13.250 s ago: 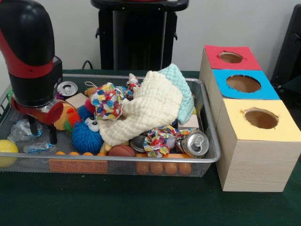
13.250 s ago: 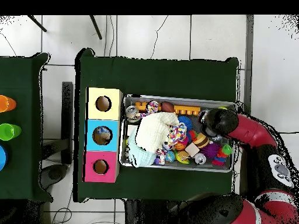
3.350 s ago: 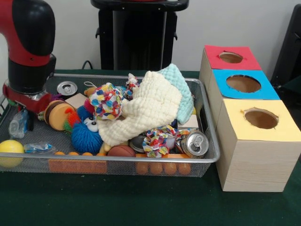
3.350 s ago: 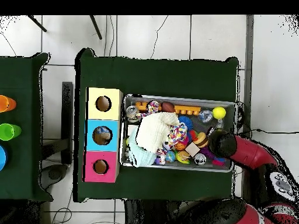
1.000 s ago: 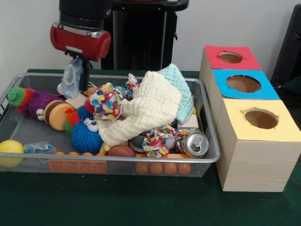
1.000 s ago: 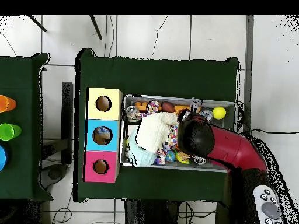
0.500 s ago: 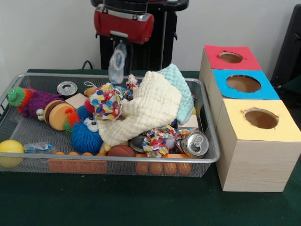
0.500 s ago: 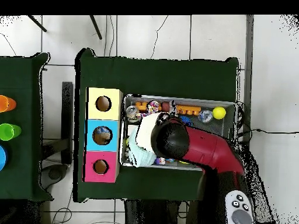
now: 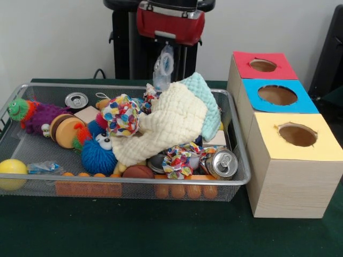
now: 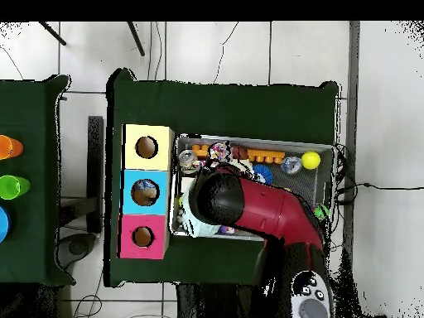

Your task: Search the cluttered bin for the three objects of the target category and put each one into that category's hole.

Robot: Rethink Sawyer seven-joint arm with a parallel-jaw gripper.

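The bottle (image 9: 163,68) hangs upright, clamped in my pincer (image 9: 166,51) above the bin's (image 9: 236,160) far rim; the blue-surround hole (image 9: 277,95) lies sideways from it, beyond the cloths.

A green-covered table (image 10: 224,108) carried a wire mesh bin (image 10: 323,149) and, just beside it toward the table's left edge, a wooden box (image 10: 126,192) with yellow, blue and red squares, each with a round hole; the blue-surround hole (image 10: 145,192) sat in the middle. The red and black arm (image 10: 265,211) reached over the bin from the bottom edge, hiding much of its clutter. A yellow ball (image 10: 310,160) lay in the bin's upper right corner.
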